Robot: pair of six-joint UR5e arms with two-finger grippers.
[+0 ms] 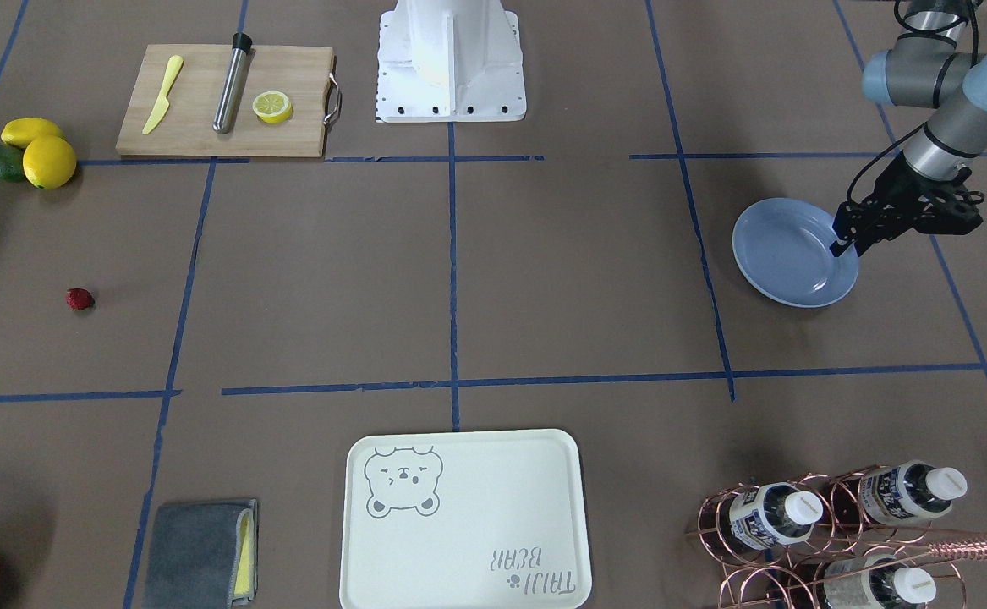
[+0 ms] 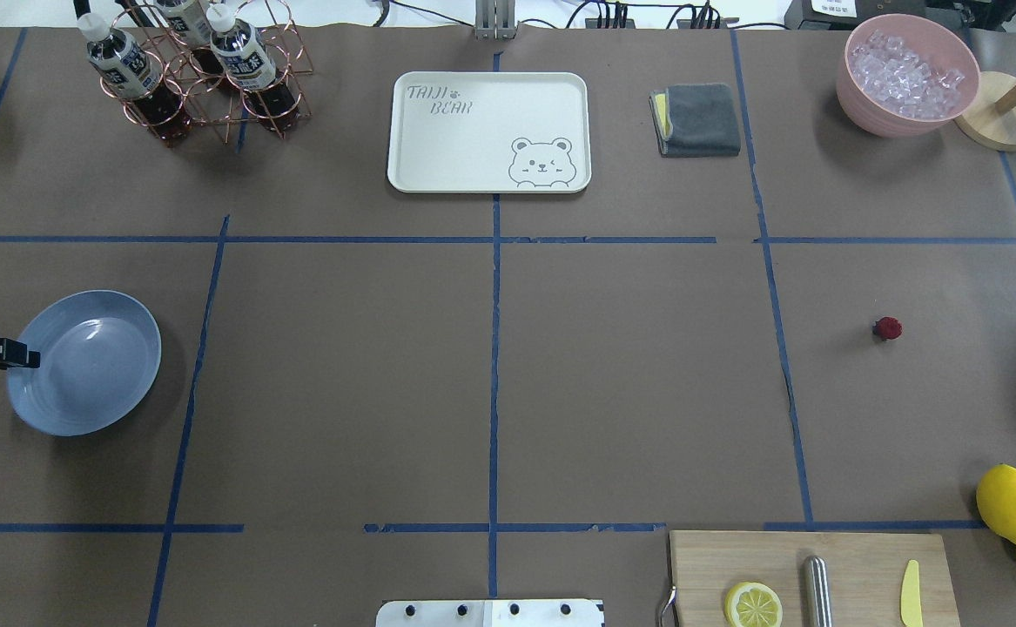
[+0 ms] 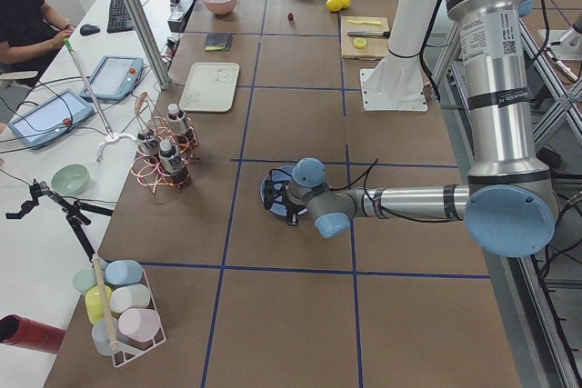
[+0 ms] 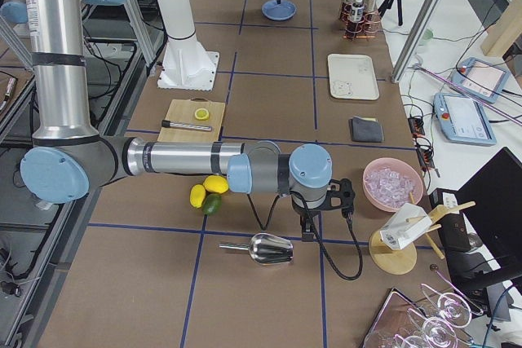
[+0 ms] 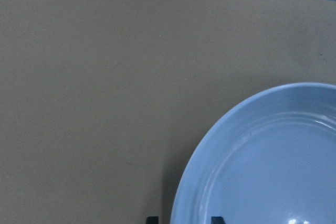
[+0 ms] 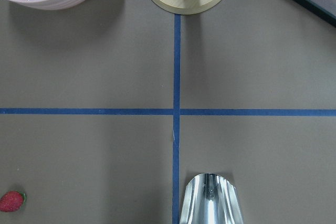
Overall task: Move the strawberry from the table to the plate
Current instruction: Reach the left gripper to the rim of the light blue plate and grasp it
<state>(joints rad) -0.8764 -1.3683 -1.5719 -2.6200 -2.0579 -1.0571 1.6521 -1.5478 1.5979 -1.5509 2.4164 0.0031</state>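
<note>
The strawberry (image 1: 79,299) (image 2: 887,328), small and dark red, lies alone on the brown table (image 1: 544,271). It also shows at the lower left edge of the right wrist view (image 6: 11,201). Far across the table rests the light-blue plate (image 1: 789,254) (image 2: 90,366) (image 5: 273,166). My left gripper (image 1: 844,247) (image 2: 30,356) (image 5: 184,220) points down at the plate's outer rim. Its fingers straddle that rim, not yet shut on it. My right gripper (image 4: 308,235) hangs well above the table near the strawberry's end. Its fingers are open.
Two lemons and an avocado (image 1: 28,152) sit beside a cutting board (image 1: 222,101) holding a knife, a metal rod and a lemon half. Also here are a bear tray (image 1: 463,520), a bottle rack (image 1: 831,533), a grey cloth (image 1: 201,554), a pink ice bowl (image 2: 908,74) and a metal scoop (image 6: 210,200).
</note>
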